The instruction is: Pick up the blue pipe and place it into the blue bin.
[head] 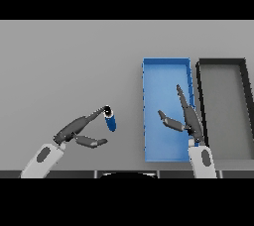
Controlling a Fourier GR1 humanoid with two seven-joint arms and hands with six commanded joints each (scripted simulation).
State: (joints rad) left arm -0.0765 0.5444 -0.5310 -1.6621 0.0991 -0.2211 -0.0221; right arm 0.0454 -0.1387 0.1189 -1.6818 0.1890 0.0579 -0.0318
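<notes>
A short blue pipe (110,119) stands upright on the grey table, left of the blue bin (166,74), its dark open end facing up. My left hand (79,128) reaches in from the lower left with straight fingers; its upper fingertips touch the pipe's open end and the thumb spreads below, apart from the pipe. The hand is open and holds nothing. Over the bin's right half, my right hand (187,116) hovers open, fingers pointing away and thumb stretched left. The bin shows nothing inside it.
A black bin (222,62) with a grey floor stands right beside the blue bin, at the table's right side. Grey table (69,61) surface stretches to the left and back.
</notes>
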